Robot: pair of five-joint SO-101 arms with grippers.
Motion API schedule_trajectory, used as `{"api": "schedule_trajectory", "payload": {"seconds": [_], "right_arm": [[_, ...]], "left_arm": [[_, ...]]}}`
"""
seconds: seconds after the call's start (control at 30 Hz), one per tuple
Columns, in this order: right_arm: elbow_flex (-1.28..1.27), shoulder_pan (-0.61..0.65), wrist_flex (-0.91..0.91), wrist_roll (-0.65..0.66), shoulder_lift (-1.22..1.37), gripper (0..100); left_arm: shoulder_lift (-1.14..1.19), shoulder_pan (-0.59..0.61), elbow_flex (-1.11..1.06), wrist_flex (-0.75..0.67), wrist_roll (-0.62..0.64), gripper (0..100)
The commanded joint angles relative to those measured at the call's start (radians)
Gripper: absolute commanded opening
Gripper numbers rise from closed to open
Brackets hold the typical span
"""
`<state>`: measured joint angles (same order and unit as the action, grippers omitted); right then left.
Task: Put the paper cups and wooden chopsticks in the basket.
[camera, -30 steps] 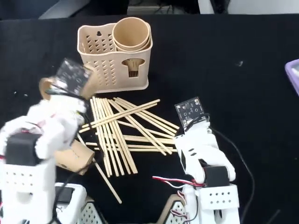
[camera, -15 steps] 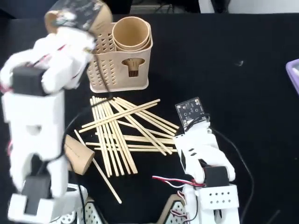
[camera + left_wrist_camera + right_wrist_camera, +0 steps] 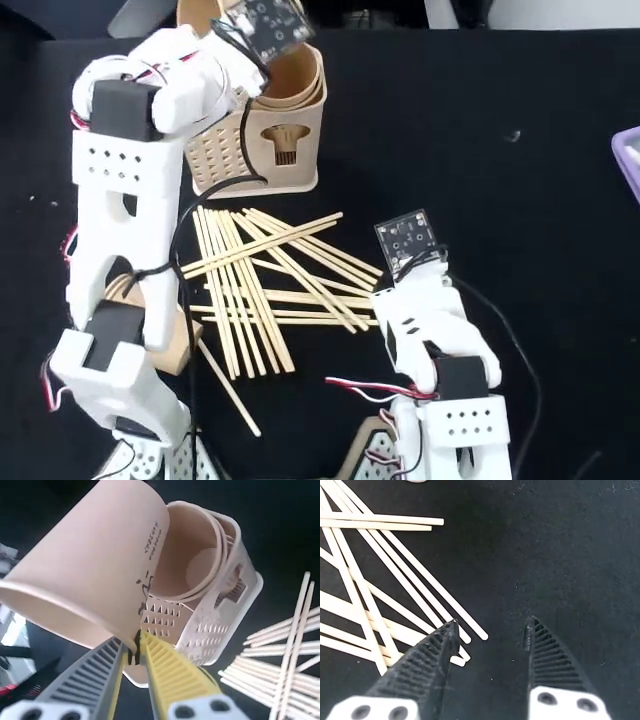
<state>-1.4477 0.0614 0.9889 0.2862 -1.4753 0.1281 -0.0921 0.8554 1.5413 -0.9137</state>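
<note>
Left gripper (image 3: 134, 652), ribbed jaws clamped on rim of smooth tan paper cup (image 3: 90, 580), tilted over perforated beige basket (image 3: 215, 155) holding nested cups (image 3: 300, 80), far left. Slim wooden chopsticks (image 3: 260, 285) scattered centre. Right gripper (image 3: 490, 630), jaws apart, above black table (image 3: 520, 200).

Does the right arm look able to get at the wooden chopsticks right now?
Probably yes. The right gripper is open just beside the ends of the pale wooden chopsticks on the black table, with nothing between them.
</note>
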Motion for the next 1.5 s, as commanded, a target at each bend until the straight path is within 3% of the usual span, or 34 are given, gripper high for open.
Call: {"api": "schedule_trajectory", "payload": {"seconds": [0.0, 0.27, 0.57, 0.73, 0.97, 1.07, 1.17, 1.47], "right_arm": [[0.007, -0.014, -0.025, -0.008, -0.021, 21.8], [0.005, -0.014, -0.025, -0.008, -0.021, 21.8], [0.005, -0.014, -0.020, -0.008, -0.021, 21.8], [0.005, -0.014, -0.021, -0.008, -0.021, 21.8], [0.005, -0.014, -0.018, -0.008, -0.021, 21.8], [0.005, -0.014, -0.018, -0.006, -0.021, 21.8], [0.005, -0.014, -0.018, -0.006, -0.021, 21.8], [0.005, -0.014, -0.020, -0.003, -0.021, 21.8]], "left_arm": [[0.000, -0.010, 0.059, -0.008, -0.109, 3], [0.009, -0.025, 0.064, 0.098, -0.296, 3], [0.011, -0.007, 0.061, 0.101, -0.373, 3], [0.055, -0.044, 0.061, 0.060, -0.351, 3], [0.123, -0.041, 0.070, -0.069, -0.147, 3], [0.123, -0.033, 0.070, -0.087, -0.104, 8], [0.121, -0.024, 0.070, -0.081, -0.092, 14], [0.121, 0.002, 0.156, -0.083, -0.058, 14]]}}
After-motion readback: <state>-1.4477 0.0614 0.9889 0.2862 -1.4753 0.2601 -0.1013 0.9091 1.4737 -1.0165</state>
